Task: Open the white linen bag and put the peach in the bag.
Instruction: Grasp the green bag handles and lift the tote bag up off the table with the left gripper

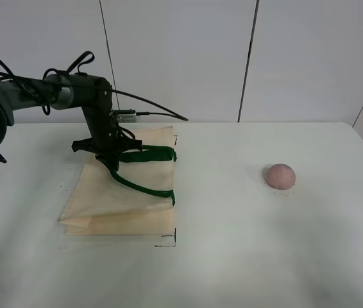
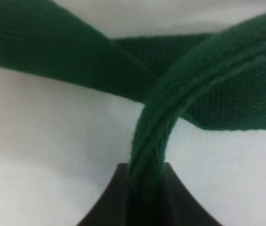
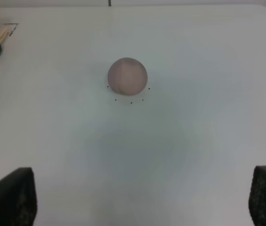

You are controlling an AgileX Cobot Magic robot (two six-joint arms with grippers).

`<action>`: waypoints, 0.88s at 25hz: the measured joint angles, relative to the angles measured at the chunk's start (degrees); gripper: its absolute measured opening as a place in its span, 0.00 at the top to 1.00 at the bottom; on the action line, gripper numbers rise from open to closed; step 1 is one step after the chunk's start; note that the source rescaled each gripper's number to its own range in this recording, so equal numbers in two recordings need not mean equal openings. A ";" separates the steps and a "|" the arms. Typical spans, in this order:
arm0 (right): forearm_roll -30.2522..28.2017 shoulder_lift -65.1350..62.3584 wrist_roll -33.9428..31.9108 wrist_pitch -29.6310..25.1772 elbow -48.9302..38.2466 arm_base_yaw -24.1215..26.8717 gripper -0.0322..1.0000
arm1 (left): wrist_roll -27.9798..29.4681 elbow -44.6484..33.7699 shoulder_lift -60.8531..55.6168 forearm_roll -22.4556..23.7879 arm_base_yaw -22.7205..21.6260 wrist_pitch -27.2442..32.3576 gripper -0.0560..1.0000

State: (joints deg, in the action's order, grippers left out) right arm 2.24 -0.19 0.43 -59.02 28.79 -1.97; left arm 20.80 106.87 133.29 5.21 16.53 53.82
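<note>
The left end effector (image 2: pixel 145 195) is clamped on one green strap handle (image 2: pixel 208 84) of the white linen bag (image 1: pixel 124 208), the webbing pinched edge-on between its two dark fingertips (the left wrist view is filled with strap and little else). In the high view the strap curves slackly from this grip down to the bag's right edge, and the upper layer of cloth lies flat over the lower layer on the desk (image 1: pixel 265 256). The second handle loops loosely across the far part of the bag. The right end effector (image 3: pixel 142 197) is spread wide and holds nothing; its two fingertips show at the edges of its own view, above bare desk short of the peach (image 3: pixel 127 76), and it is out of the high view altogether. The peach sits alone on the desk, well apart from the bag on the right-hand side, with a few small black dots around it. The step in hand appears to be opening the bag; the peach is not yet grasped. The next move probably calls for raising the held strap so the mouth parts wide, then keeping it so while the right arm takes the fruit. Nothing lies between peach and bag; the likelier trouble is the loose handle drooping over the mouth, or the thin cloth sagging shut. Black corner marks (image 1: pixel 168 242) frame the bag's place.
</note>
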 joint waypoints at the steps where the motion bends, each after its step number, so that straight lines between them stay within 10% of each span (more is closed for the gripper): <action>1: 0.00 0.00 0.00 0.00 0.00 0.00 0.00 | -0.29 1.52 -0.88 0.15 0.00 1.02 0.95; 22: 0.00 0.00 0.00 0.00 0.00 0.00 0.00 | -10.85 15.30 -25.27 -2.92 0.00 13.22 0.95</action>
State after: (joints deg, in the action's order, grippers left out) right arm 2.24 -0.19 0.43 -59.02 28.79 -1.97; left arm 9.95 122.17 108.02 2.29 16.53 67.04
